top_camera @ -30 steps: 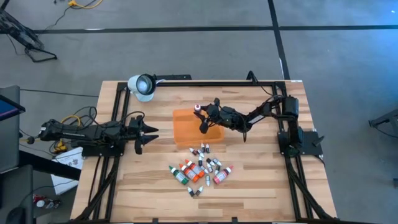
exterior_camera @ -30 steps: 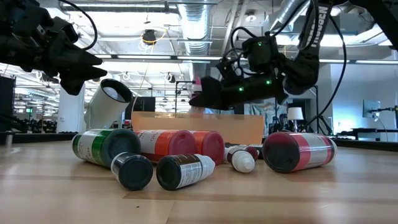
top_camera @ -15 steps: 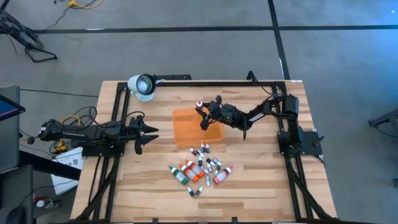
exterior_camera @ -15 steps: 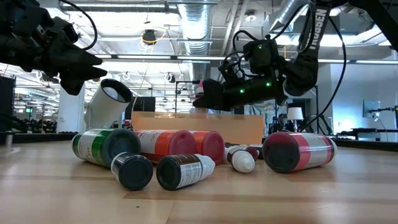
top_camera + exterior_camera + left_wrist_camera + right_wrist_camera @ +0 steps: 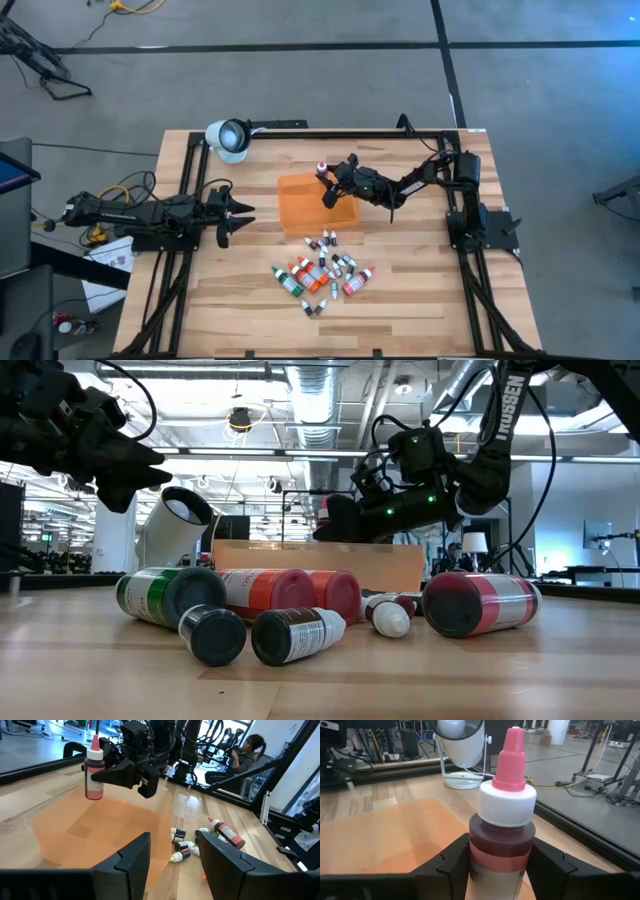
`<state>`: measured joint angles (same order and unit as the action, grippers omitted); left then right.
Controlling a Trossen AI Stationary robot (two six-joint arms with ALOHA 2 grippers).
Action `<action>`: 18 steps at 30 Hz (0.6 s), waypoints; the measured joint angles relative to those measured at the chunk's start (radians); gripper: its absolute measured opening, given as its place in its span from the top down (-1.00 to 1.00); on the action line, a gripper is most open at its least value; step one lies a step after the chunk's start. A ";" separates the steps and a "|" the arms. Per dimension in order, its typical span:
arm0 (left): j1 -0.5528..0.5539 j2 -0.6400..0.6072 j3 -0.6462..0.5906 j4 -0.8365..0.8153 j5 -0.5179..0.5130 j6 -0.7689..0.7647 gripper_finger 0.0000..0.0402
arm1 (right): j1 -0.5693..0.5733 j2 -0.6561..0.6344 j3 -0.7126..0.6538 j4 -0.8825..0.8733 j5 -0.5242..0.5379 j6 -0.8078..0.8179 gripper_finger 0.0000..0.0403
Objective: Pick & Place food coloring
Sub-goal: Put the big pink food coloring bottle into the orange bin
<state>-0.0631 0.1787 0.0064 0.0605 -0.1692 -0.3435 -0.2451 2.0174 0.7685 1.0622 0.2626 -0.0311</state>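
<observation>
Nearest the table's front edge, the loose food coloring bottles (image 5: 323, 269) lie in a cluster; the low view shows them on their sides. Beyond them sits the orange tray (image 5: 300, 205). The wrist views reveal that the right gripper (image 5: 102, 767), reaching in level from the right over the tray's far edge, clamps a pink-tipped red bottle (image 5: 502, 827) upright. The left gripper (image 5: 238, 213) hovers left of the tray, fingers apart, empty.
</observation>
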 joint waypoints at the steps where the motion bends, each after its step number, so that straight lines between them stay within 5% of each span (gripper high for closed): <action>1: 0.000 0.000 0.000 0.000 0.000 0.000 0.20 | 0.000 0.000 0.000 0.000 0.000 0.000 0.20; 18: 0.000 0.000 0.000 0.000 0.000 0.000 0.20 | -0.013 0.000 0.001 -0.065 0.001 0.051 0.09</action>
<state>-0.0631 0.1787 0.0067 0.0605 -0.1692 -0.3439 -0.2581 2.0174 0.7696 0.9969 0.2634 0.0196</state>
